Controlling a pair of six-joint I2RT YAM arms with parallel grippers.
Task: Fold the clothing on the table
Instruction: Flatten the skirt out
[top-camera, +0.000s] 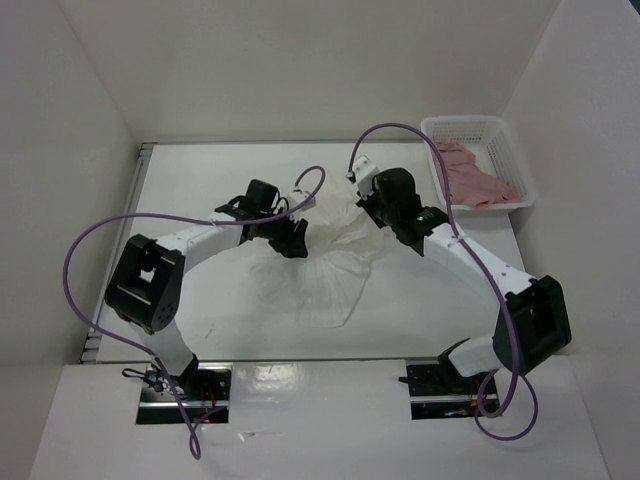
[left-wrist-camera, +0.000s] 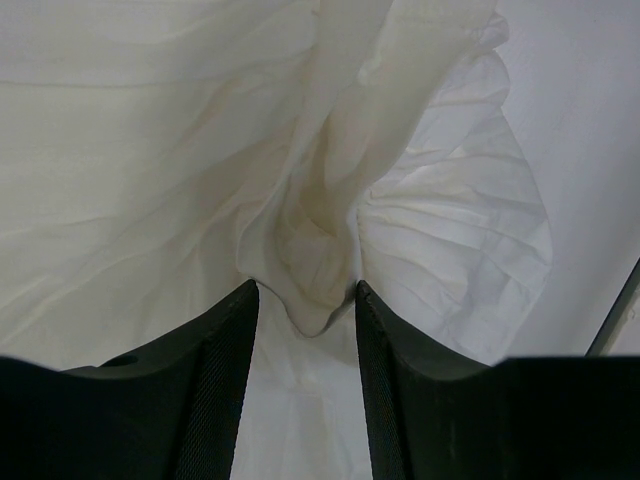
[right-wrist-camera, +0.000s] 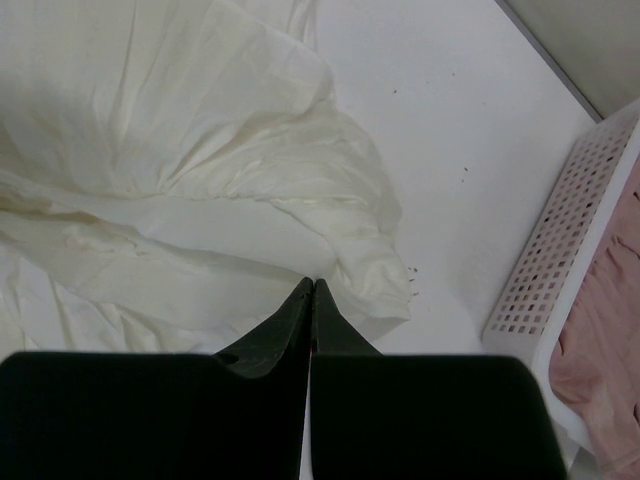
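Observation:
The white crinkled clothing (top-camera: 330, 272) lies bunched in the middle of the table (top-camera: 200, 180). My left gripper (top-camera: 298, 243) sits at the garment's upper left. In the left wrist view its jaws stand partly apart, and a gathered fold of the clothing (left-wrist-camera: 310, 250) is bunched between the fingertips of the left gripper (left-wrist-camera: 305, 292), with creases spreading out from there. My right gripper (top-camera: 370, 208) is at the garment's upper right. In the right wrist view the right gripper (right-wrist-camera: 312, 284) is shut, tips together at a folded edge of the clothing (right-wrist-camera: 200, 150). I cannot tell whether it pinches any cloth.
A white lattice basket (top-camera: 465, 122) stands at the back right with a pink garment (top-camera: 478, 178) inside. The basket (right-wrist-camera: 560, 250) is close to the right of the right gripper. A metal rail (top-camera: 143, 160) runs along the table's left edge. White walls enclose the table.

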